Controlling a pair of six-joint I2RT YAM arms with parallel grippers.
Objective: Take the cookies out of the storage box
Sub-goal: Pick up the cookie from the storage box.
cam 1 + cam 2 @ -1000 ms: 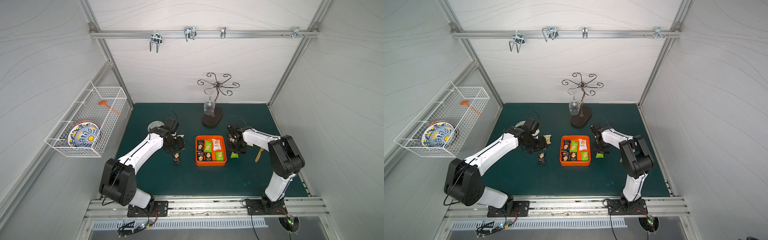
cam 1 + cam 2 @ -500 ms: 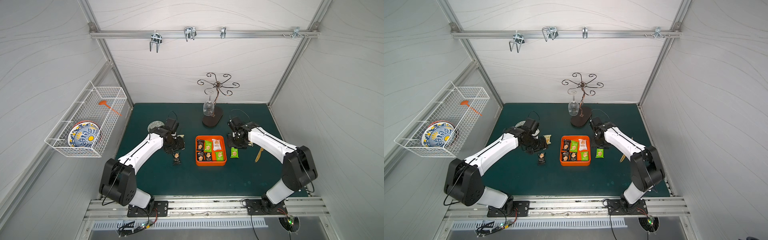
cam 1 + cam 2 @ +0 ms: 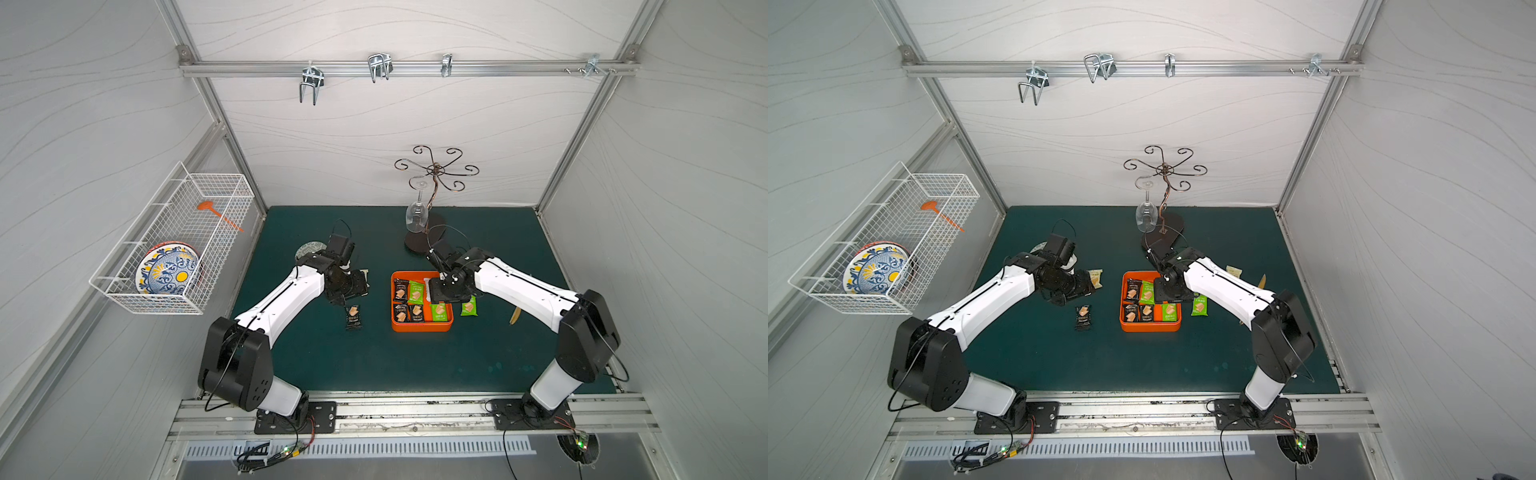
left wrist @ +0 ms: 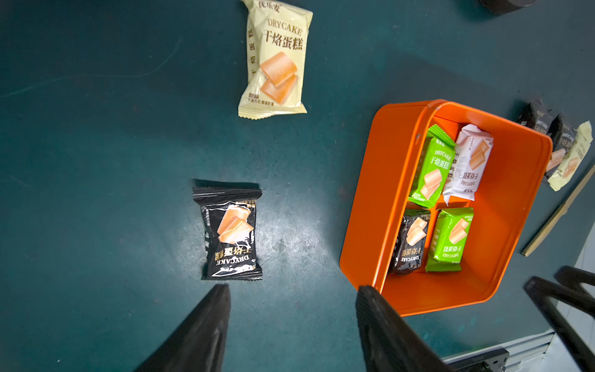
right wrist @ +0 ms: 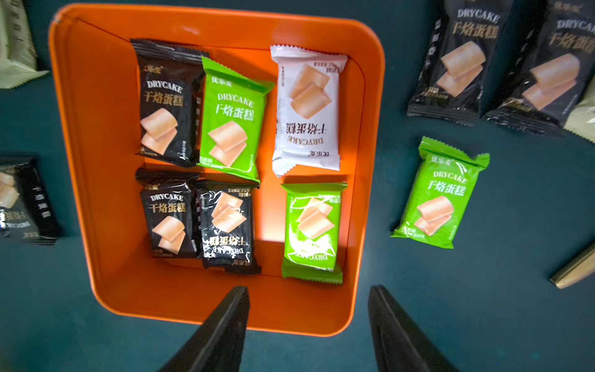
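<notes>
While six cookies [image 5: 228,128] lie in storage box [image 5: 225,19] at mat [image 3: 374,365] centre, right gripper [image 5: 307,287] hovers above it, jaws half-spread, empty; left gripper [image 4: 293,286] likewise, left of box. Risk: overlapping black/green packets lift together; finger catches wall, drags box.

Six cookies [image 5: 232,119] in storage box [image 5: 96,199]

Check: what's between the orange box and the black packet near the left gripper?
Bare mat only, between storage box and black packet, seen in left wrist view.
</notes>
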